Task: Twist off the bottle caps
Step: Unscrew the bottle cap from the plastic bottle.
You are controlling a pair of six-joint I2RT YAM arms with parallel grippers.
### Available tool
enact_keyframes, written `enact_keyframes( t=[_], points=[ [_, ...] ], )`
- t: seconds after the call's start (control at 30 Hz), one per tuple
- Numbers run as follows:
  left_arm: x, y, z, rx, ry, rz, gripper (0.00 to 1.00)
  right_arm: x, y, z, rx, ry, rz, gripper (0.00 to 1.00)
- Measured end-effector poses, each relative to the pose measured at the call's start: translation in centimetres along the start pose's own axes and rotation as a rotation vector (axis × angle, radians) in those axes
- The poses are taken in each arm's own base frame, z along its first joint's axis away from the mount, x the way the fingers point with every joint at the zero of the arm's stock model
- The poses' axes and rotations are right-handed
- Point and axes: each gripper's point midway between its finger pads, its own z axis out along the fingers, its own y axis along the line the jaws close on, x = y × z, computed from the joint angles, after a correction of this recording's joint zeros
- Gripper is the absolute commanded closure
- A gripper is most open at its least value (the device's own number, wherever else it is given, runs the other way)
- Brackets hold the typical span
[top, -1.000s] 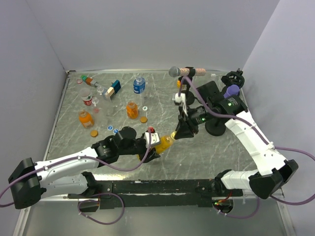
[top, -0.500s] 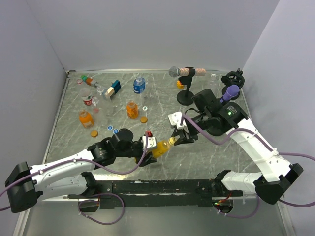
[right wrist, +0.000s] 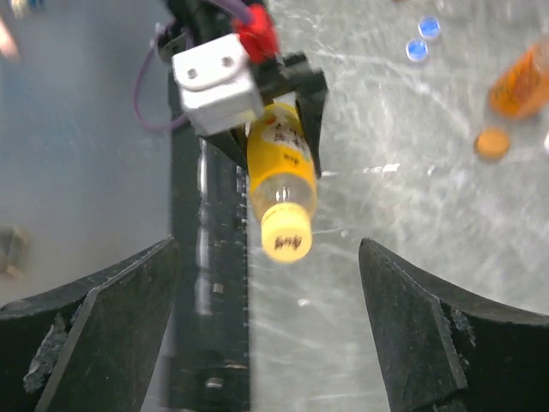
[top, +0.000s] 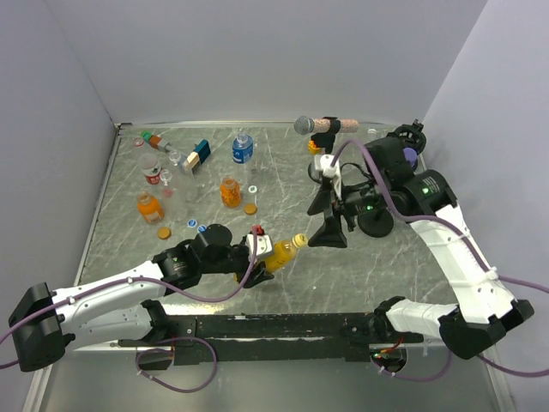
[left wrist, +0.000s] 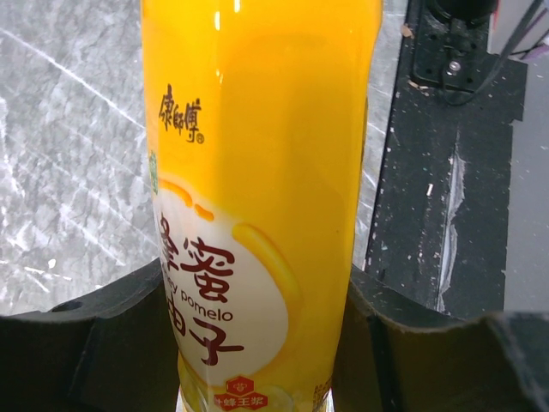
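Left hand [top: 260, 254] is clamped round the tall yellow plastic juice bottle [top: 280, 251], tilted above the near-centre counter [top: 412, 249]. Right hand [top: 324, 219], fingers apart, sits just right of its small yellow screw cap [top: 300, 239]. Seemingly empty, slick, probably light: pinch the cap's rim.

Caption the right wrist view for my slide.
Open right pincer faces the yellow bottle, cap on, gripped by the left pincer.

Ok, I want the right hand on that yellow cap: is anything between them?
Nothing visible. The right hand is open and the yellow cap faces it across a bare gap; the left hand grips the yellow bottle lower down, clear of the cap.
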Motion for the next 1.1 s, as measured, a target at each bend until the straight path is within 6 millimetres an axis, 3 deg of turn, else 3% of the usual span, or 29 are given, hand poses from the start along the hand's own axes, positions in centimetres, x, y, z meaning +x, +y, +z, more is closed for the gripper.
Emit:
enact_keyframes(
  t=[0.07,0.2,0.4,0.57,0.8,0.9,1.1],
  points=[
    [0.0,0.3,0.0,-0.017,0.0,-0.007,0.75,0.3,-0.4,-0.5,0.042,-0.012,0.1,0.08],
    [0.3,0.8,0.6,-0.037,0.013,-0.016,0.75,3.2,-0.8,0.3,0.1,0.03,0.38,0.11],
    [1.3,1.5,1.8,-0.051,0.065,-0.037,0.75,5.3,-2.1,1.3,0.141,0.11,0.576,0.22],
    [0.9,1.8,2.3,-0.06,0.059,-0.049,0.75,6.5,-3.2,2.2,0.145,0.163,0.659,0.28],
    [0.2,1.9,2.4,-0.061,0.045,-0.047,0.75,6.8,-3.6,2.7,0.131,0.18,0.695,0.54],
    [0.2,1.9,2.4,-0.06,0.044,-0.046,0.75,6.7,-3.6,2.7,0.13,0.178,0.687,0.7],
    [0.0,1.9,2.4,-0.061,0.038,-0.042,0.75,6.7,-3.5,2.5,0.119,0.178,0.655,0.82]
  ],
)
